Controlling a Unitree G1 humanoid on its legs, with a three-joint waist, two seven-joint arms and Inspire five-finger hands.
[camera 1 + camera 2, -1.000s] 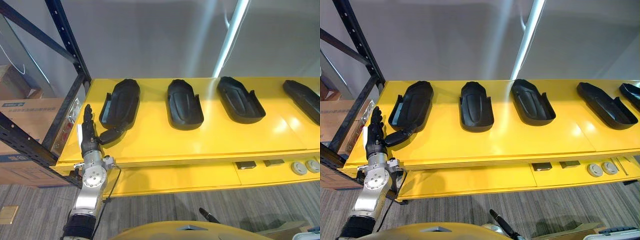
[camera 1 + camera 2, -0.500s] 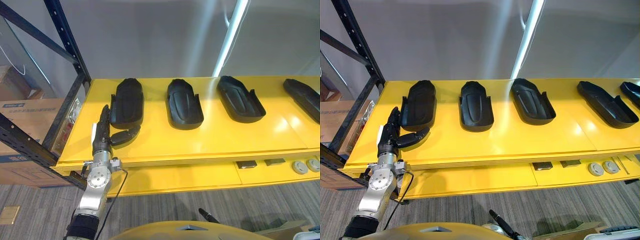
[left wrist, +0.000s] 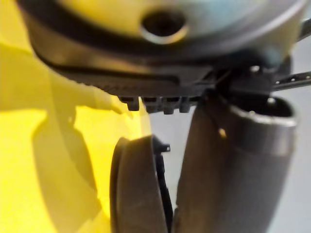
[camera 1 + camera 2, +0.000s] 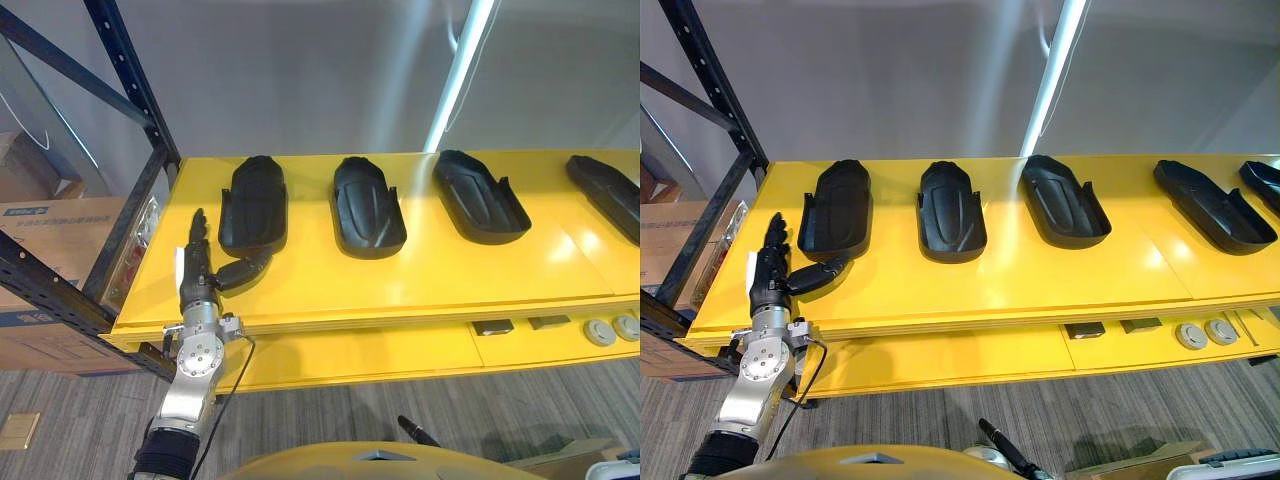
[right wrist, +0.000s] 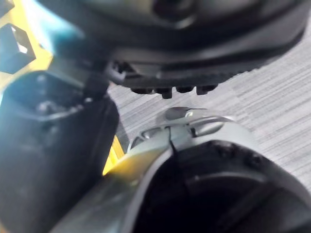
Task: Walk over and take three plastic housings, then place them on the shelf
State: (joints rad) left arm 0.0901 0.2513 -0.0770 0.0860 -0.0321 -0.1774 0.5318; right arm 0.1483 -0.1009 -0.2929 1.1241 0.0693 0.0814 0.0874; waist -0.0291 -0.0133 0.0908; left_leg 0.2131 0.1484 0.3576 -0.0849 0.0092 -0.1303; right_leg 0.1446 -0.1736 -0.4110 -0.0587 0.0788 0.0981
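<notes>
Reaching: left hand hovers at the front-left corner of the surface, fingers straight, thumb spread toward the leftmost housing; it holds nothing.
Stock: remaining housings lie in a spaced row, probably so each can be gripped singly.
Right hand: open.

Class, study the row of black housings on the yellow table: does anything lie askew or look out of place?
Nothing looks spilled or broken. The leftmost housing and second housing lie straight, but the third housing and fourth housing are slanted, near ends swung right, out of line. The left hand is open beside the leftmost one.
</notes>
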